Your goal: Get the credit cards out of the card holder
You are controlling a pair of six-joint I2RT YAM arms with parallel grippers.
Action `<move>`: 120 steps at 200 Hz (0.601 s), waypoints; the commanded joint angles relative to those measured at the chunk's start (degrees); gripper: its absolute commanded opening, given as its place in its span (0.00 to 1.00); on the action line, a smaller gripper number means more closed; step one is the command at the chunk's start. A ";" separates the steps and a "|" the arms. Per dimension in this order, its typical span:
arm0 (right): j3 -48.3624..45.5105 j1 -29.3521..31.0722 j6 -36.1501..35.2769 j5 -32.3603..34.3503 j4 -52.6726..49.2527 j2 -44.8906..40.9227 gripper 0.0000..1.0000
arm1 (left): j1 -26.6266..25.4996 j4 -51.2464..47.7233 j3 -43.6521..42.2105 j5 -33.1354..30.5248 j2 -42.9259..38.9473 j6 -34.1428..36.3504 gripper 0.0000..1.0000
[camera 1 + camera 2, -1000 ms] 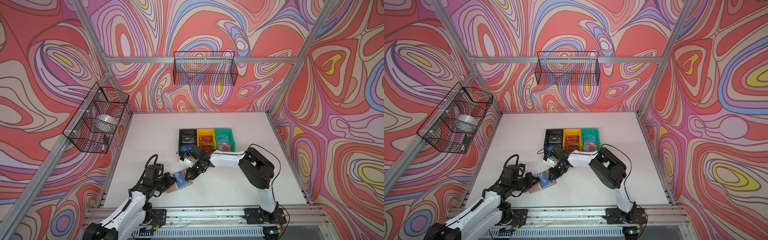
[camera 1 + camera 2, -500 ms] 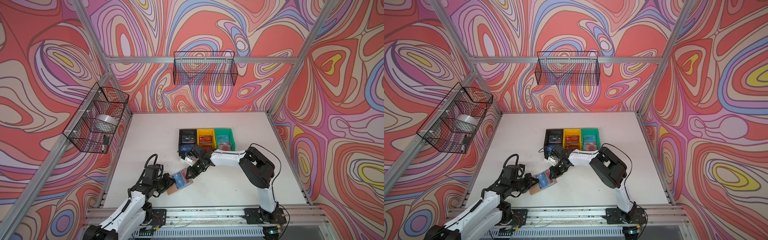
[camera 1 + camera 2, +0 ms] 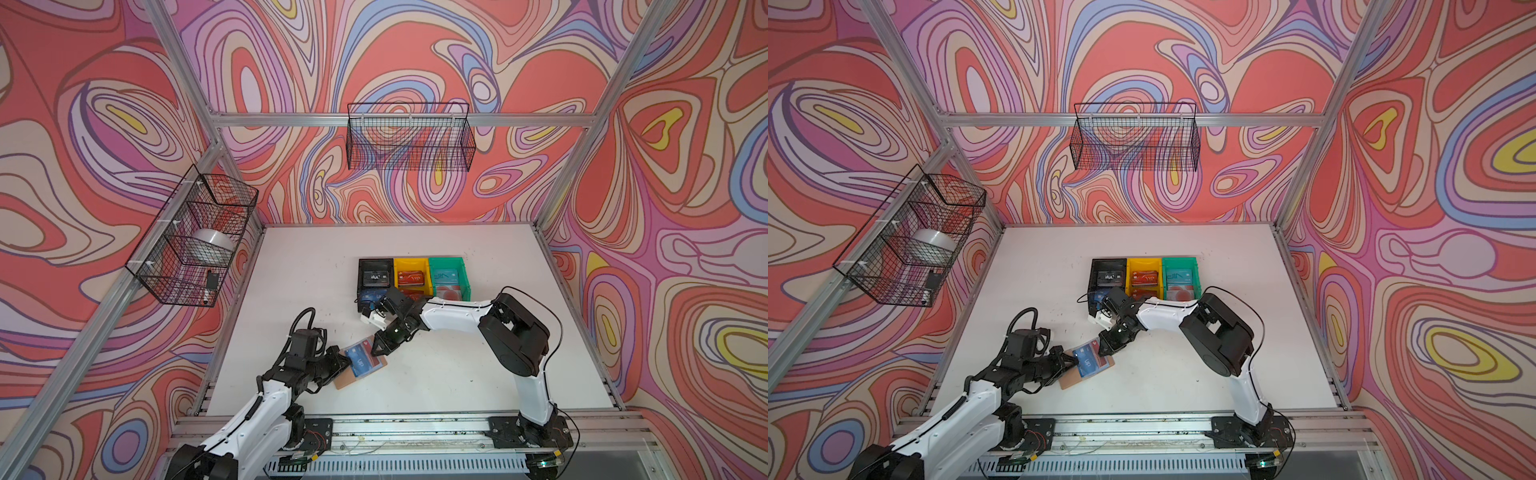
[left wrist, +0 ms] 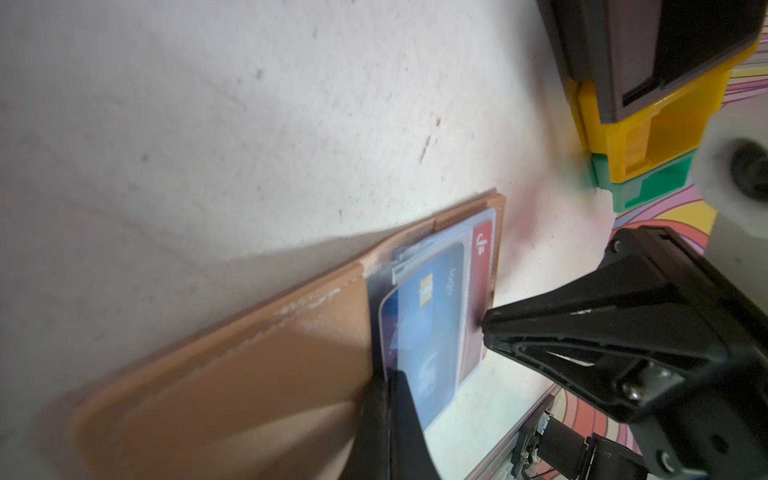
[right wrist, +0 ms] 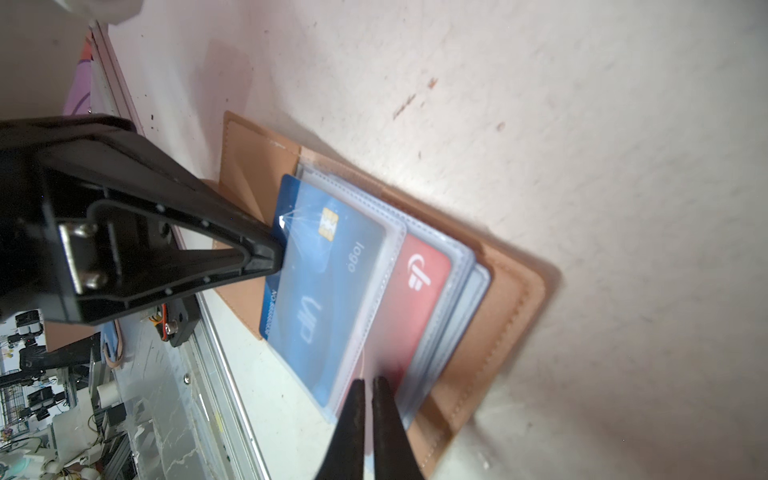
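While clamped shut, left pincer [image 5: 273,245] grips blue card [image 5: 328,299].

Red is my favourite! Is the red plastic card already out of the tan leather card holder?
No, the red plastic card sits inside a clear plastic sleeve of the open tan leather card holder.

Swirl-patterned walls [image 3: 124,104] in red, pink, lilac enclosing white, scuffed bench [image 3: 436,386]. Aluminium frame [image 3: 291,120] running along edges. Black wire basket [image 3: 409,137] hanging on back wall, 2nd basket [image 3: 195,237] hanging at side. Even light falling.
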 commanded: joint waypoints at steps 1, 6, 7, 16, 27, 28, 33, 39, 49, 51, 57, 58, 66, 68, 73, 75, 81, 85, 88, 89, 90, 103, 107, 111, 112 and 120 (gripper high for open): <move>1.74 0.35 -0.70 -0.22 -0.32 0.10 0.10 | 0.29 -3.26 -1.90 -1.83 0.93 -0.63 0.00; 1.79 0.47 -0.69 -0.46 -0.32 0.20 0.10 | 0.29 -3.29 -1.89 -1.75 0.93 -0.59 0.00; 1.82 0.45 -0.70 -0.48 -0.32 0.21 0.10 | 0.29 -3.29 -1.89 -1.80 0.98 -0.62 0.00; 2.18 0.62 -0.78 -0.75 -0.32 0.45 0.10 | 0.29 -3.08 -1.89 -1.77 0.93 -0.73 0.00; 2.46 0.89 -0.82 -1.11 -0.23 0.64 0.10 | 0.29 -2.95 -1.87 -1.67 0.93 -0.79 0.00; 2.50 0.92 -0.89 -1.16 -0.27 0.65 0.10 | 0.29 -2.95 -1.84 -1.67 0.97 -0.81 0.00; 2.69 0.93 -0.94 -1.27 -0.38 0.81 0.10 | 0.29 -2.89 -1.81 -1.68 0.93 -0.83 0.00; 2.93 1.01 -0.96 -1.39 -0.41 0.98 0.10 | 0.29 -2.81 -1.83 -1.73 0.93 -0.91 0.00; 3.22 1.13 -0.96 -1.56 -0.32 1.34 0.10 | 0.29 -2.72 -1.78 -1.68 1.02 -0.92 0.00; 3.28 1.13 -0.96 -1.61 -0.32 1.44 0.10 | 0.29 -2.69 -1.78 -1.72 1.02 -0.92 0.00; 3.45 1.08 -0.88 -1.72 -0.23 1.66 0.10 | 0.28 -2.63 -1.73 -1.70 1.02 -1.00 0.00; 3.48 1.11 -0.87 -1.73 -0.23 1.73 0.10 | 0.29 -2.61 -1.72 -1.69 1.06 -1.00 0.00; 3.68 1.22 -0.75 -1.99 -0.12 2.22 0.10 | 0.29 -2.42 -1.74 -1.67 1.18 -1.01 0.00; 3.73 1.22 -0.78 -2.06 -0.14 2.27 0.10 | 0.29 -2.35 -1.72 -1.59 1.19 -1.01 0.00; 3.75 1.22 -0.70 -2.16 -0.01 2.61 0.10 | 0.29 -2.24 -1.73 -1.44 1.27 -1.01 0.00; 3.79 1.22 -0.70 -2.24 0.07 2.70 0.10 | 0.29 -2.21 -1.74 -1.46 1.34 -1.07 0.00; 3.91 1.28 -0.57 -2.47 0.12 3.05 0.10 | 0.30 -2.03 -1.80 -1.41 1.45 -1.10 0.00; 3.96 1.28 -0.50 -2.49 0.12 3.38 0.10 | 0.34 -1.91 -1.80 -1.33 1.53 -1.13 0.00; 4.06 1.30 -0.44 -2.52 0.20 3.54 0.10 | 0.30 -1.81 -1.79 -1.32 1.59 -1.18 0.00; 4.05 1.26 -0.44 -2.53 0.20 3.59 0.10 | 0.30 -1.76 -1.80 -1.28 1.61 -1.18 0.00; 4.04 1.28 -0.44 -2.57 0.21 3.66 0.10 | 0.29 -1.73 -1.76 -1.26 1.62 -1.18 0.00; 4.03 1.29 -0.30 -2.38 0.39 4.29 0.10 | 0.29 -1.36 -1.75 -1.06 1.97 -1.18 0.00; 3.95 1.33 -0.26 -2.21 0.34 4.48 0.10 | 0.29 -1.29 -1.75 -0.98 2.05 -1.18 0.00; 3.95 1.31 -0.27 -2.07 0.28 4.65 0.10 | 0.29 -1.19 -1.75 -1.03 2.15 -1.18 0.00; 3.95 1.31 -0.26 -2.04 0.24 4.76 0.10 | 0.29 -1.18 -1.74 -1.00 2.15 -1.18 0.00; 3.89 1.32 -0.13 -1.42 -0.04 5.09 0.10 | 0.29 -1.18 -1.77 -0.92 2.29 -1.06 0.00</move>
